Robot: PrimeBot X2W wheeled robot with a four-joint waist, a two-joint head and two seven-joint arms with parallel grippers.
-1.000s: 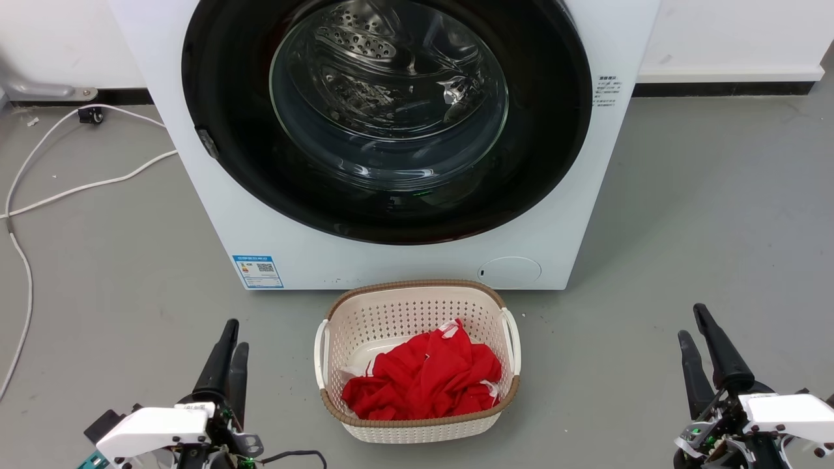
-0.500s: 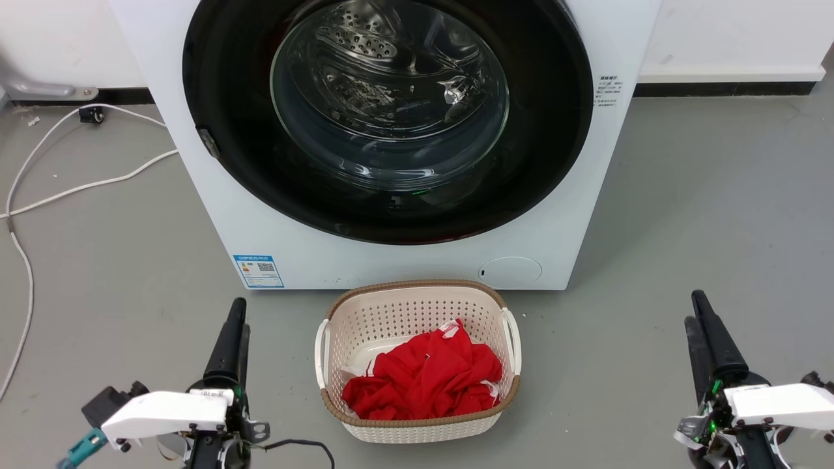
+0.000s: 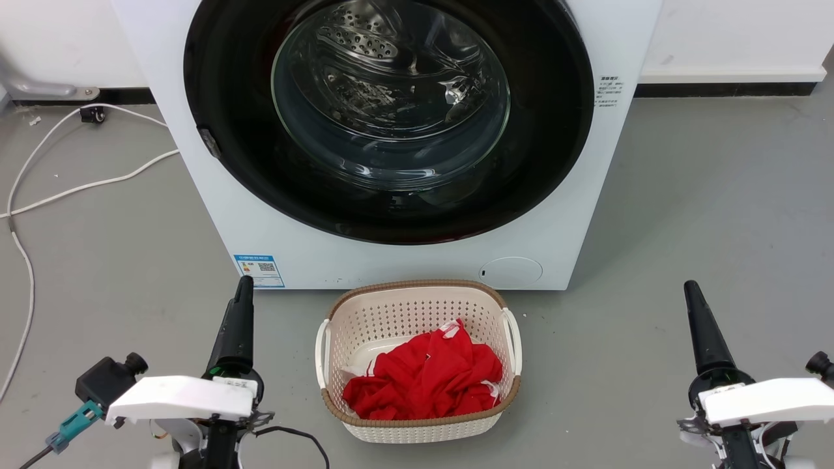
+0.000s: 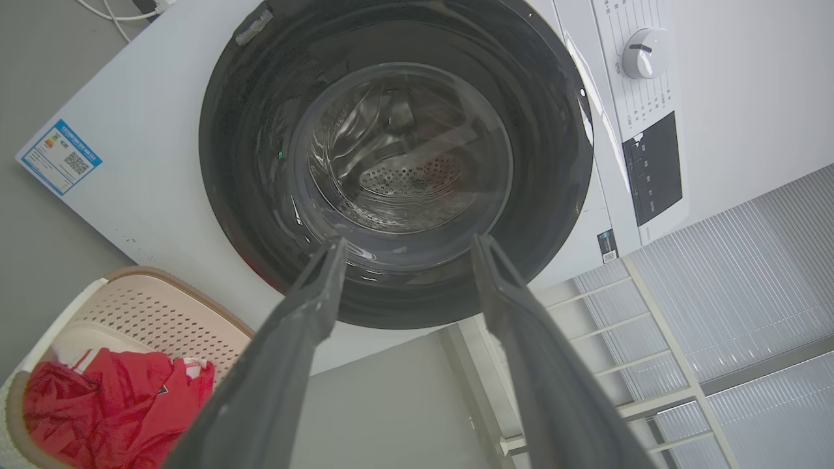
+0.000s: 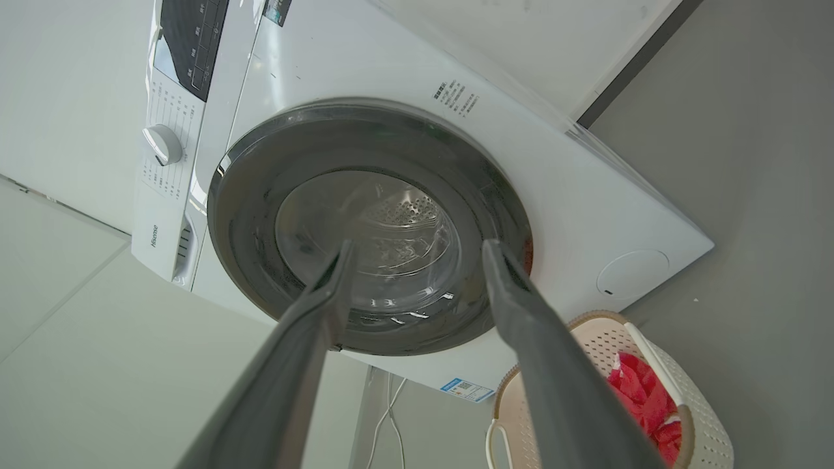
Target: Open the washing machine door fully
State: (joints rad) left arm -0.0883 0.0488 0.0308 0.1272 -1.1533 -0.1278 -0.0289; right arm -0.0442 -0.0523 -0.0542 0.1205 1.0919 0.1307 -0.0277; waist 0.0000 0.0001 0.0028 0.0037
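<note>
The washing machine (image 3: 404, 260) is a white front-loader standing straight ahead on the grey floor. The washing machine door (image 3: 389, 117), a glossy black rim around clear glass, lies flat against the front, shut. A small grey catch (image 3: 208, 143) sits on its left rim. My left gripper (image 3: 242, 286) hovers low at the lower left, well short of the machine. My right gripper (image 3: 689, 286) hovers at the lower right. In the left wrist view my left gripper (image 4: 404, 244) is open and frames the door (image 4: 397, 156). In the right wrist view my right gripper (image 5: 417, 246) is open before the door (image 5: 371, 208).
A cream laundry basket (image 3: 417, 284) holding red cloth (image 3: 423, 378) stands on the floor right before the machine, between my two arms. White cables (image 3: 65, 189) run over the floor at the left. A control knob (image 4: 642, 52) sits on the panel above the door.
Both grippers have risen a little and rolled, so each pair of fingers now lines up edge-on in the head view. The door has not moved.
</note>
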